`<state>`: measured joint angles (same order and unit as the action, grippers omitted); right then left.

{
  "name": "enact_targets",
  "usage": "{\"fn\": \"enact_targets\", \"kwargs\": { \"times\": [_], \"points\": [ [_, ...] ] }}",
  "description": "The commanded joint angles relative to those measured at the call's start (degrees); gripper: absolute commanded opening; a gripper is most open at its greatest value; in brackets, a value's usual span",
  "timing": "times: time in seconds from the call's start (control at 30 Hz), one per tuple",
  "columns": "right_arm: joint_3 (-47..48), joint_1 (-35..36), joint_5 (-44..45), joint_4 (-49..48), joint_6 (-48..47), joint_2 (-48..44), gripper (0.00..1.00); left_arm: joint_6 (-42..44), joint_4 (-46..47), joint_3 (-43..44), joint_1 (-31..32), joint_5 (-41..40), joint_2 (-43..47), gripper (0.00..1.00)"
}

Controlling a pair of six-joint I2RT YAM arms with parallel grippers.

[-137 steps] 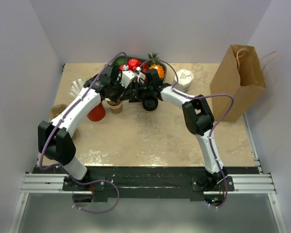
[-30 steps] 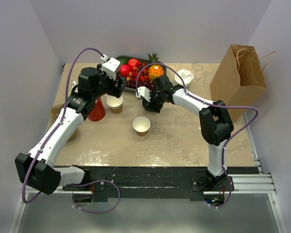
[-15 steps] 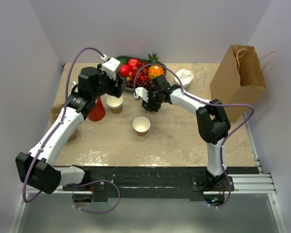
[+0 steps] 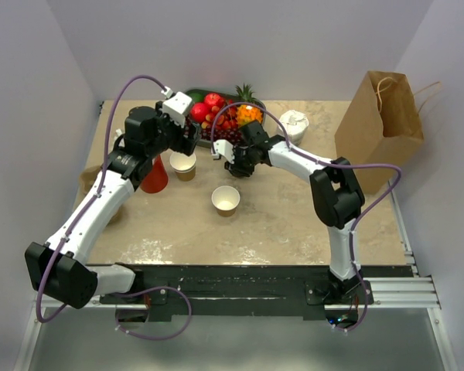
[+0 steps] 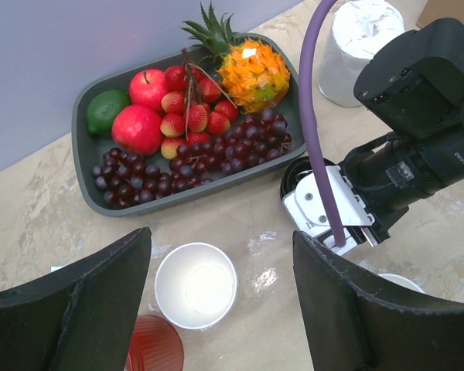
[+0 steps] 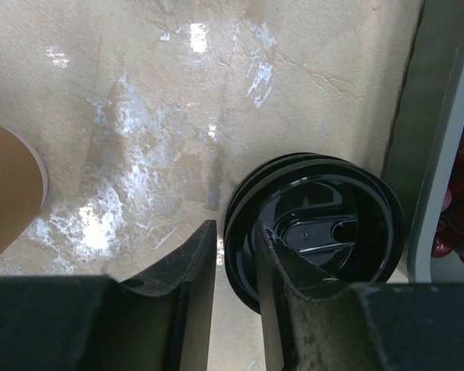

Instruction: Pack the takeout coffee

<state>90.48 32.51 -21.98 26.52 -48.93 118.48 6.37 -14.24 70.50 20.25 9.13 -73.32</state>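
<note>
No cup with a lid on it shows, so the takeout coffee is out of view. A round black lid (image 6: 332, 224) lies on the table against the fruit tray (image 6: 441, 139). My right gripper (image 6: 236, 232) is low over the lid (image 4: 240, 170), closing. Its jaws stand narrow, one finger outside the lid's rim and the other on top of the lid. My left gripper (image 5: 220, 239) hangs wide open and empty above an open brown paper cup (image 5: 195, 284) that is white inside. A second open cup (image 4: 226, 199) stands nearer the front.
A red cup (image 4: 154, 176) stands left of the open cup. The grey fruit tray (image 5: 81, 151) lies along the back. A white crumpled-topped container (image 4: 294, 124) is behind the right arm. A tall brown paper bag (image 4: 379, 127) stands at the far right.
My right gripper has shifted slightly left and back onto the black lid, and its jaws have narrowed round the rim. The left arm and both cups have not moved.
</note>
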Motion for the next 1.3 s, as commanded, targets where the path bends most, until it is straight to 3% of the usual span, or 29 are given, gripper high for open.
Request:
{"fn": "enact_targets", "kwargs": {
  "times": [0.0,0.37,0.63,0.73,0.9,1.03,1.1,1.27],
  "points": [
    [2.6,0.3,0.4,-0.4,0.9,0.0,0.27,-1.3,2.8,0.8,-0.7,1.2,-0.5,0.78],
    [2.9,0.2,0.0,2.6,2.7,-4.1,0.06,-0.3,2.6,0.5,-0.7,1.2,-0.3,0.78],
    [4.8,-1.0,-4.5,9.6,6.1,-12.0,0.01,8.7,3.6,-4.1,-0.7,4.5,2.3,0.77],
    [9.7,-3.0,-10.7,16.0,8.0,-12.7,0.00,16.4,6.0,-8.3,-0.7,10.2,5.6,0.76],
    [22.7,-6.9,-26.2,30.1,11.0,-7.5,0.01,38.6,7.6,-15.3,-0.1,22.7,11.1,0.73],
    [39.6,-7.9,-35.6,50.4,6.5,0.5,0.01,51.3,10.2,-17.2,1.9,26.9,13.2,0.73],
    [41.5,-7.8,-38.5,55.2,4.2,2.1,0.01,56.5,9.5,-15.9,2.7,28.3,12.2,0.73],
    [35.5,-7.7,-38.8,56.4,3.0,-0.6,0.01,65.1,8.8,-12.8,5.5,30.2,7.8,0.70]
  ]
}}
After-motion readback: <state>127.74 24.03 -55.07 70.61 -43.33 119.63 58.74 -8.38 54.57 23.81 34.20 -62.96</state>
